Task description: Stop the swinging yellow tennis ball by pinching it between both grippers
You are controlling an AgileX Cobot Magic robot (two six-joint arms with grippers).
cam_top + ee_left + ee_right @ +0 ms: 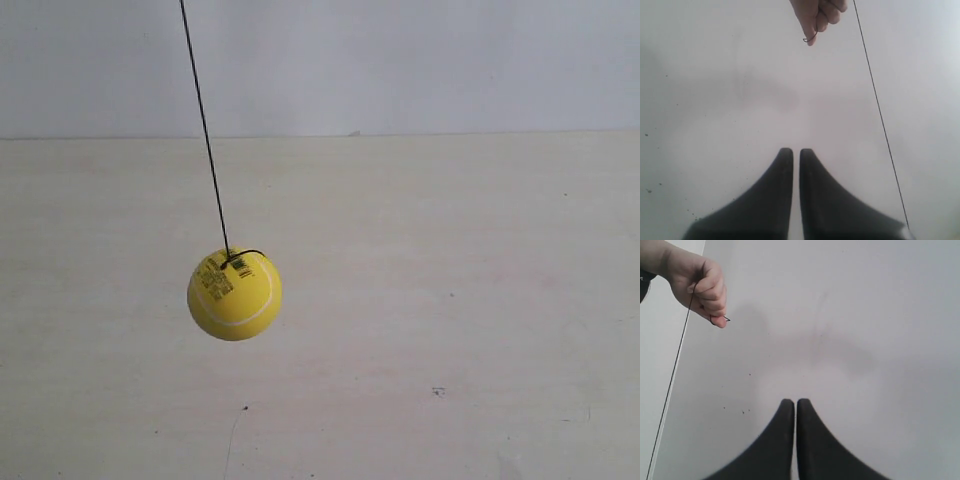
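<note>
The yellow tennis ball (235,294), with white seam lines and a small black label, hangs above the pale table on a thin dark string (204,125) that slants up and to the left in the exterior view. Neither arm shows in the exterior view. In the left wrist view my left gripper (792,151) is shut with nothing between its black tips, and the string (880,115) runs past beside it. My right gripper (792,401) is shut and empty too, with the string (671,385) off to one side. The ball is out of both wrist views.
A person's hand (817,15) holds the top of the string; it also appears in the right wrist view as a fist (700,290). The pale table (450,300) meets a white wall (400,60) at the back.
</note>
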